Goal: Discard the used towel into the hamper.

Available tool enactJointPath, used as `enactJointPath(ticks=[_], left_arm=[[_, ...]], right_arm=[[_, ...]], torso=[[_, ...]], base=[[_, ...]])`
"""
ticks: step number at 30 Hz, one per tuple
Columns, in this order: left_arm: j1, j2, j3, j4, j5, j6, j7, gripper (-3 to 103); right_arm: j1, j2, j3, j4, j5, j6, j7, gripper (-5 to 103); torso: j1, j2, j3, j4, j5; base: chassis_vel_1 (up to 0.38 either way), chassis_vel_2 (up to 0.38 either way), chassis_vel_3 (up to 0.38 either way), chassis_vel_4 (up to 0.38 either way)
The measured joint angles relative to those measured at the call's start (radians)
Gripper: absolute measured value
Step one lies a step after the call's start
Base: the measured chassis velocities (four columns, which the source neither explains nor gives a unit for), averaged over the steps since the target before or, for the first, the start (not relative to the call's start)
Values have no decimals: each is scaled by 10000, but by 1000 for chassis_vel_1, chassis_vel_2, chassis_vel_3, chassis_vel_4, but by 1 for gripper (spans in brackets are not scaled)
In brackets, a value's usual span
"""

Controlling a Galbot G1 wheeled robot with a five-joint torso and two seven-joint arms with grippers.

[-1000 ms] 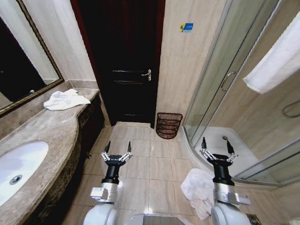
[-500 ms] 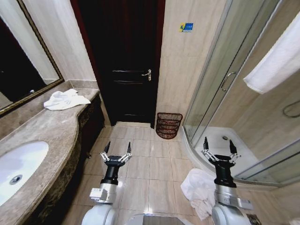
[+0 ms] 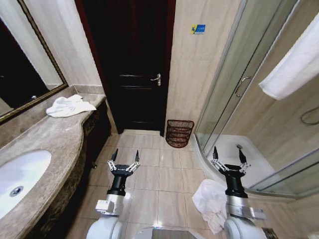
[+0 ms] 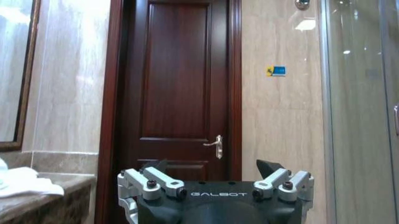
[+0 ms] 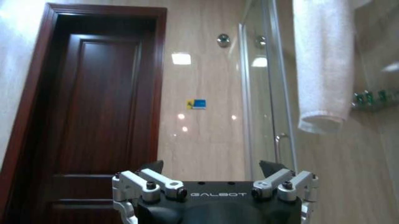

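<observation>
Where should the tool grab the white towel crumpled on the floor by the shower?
Probably the raised bunched folds on top of the floor towel, coming straight down with the open right tool hovering above it; the heap lies loose with no clear edge.

Three white towels: one on the counter, one crumpled on the floor, one hanging by the shower. Two grippers, left and right, each with its two fingers spread. One hamper, one door, one sink, one mirror.
</observation>
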Motion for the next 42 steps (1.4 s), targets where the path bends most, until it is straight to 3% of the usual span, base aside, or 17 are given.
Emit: enactJointPath(ticks=[7, 10, 42], left_arm=[[12, 0, 41, 10, 29, -32, 5, 100], [89, 0, 163, 9, 29, -65, 34, 96], [49, 0, 333, 152, -166, -213, -17, 96]], right_arm=[[-28, -6, 9, -34, -22, 94, -58, 100], [-66, 24, 5, -64, -22, 128, -59, 100], [-52, 99, 13, -282, 39, 180, 11, 100]], torso=[[6, -3, 3, -1, -1], [7, -3, 3, 0, -1], [4, -1, 1, 0, 0]], base=[[-142, 133, 150, -133], [-146, 134, 127, -151], [-121, 117, 123, -120]])
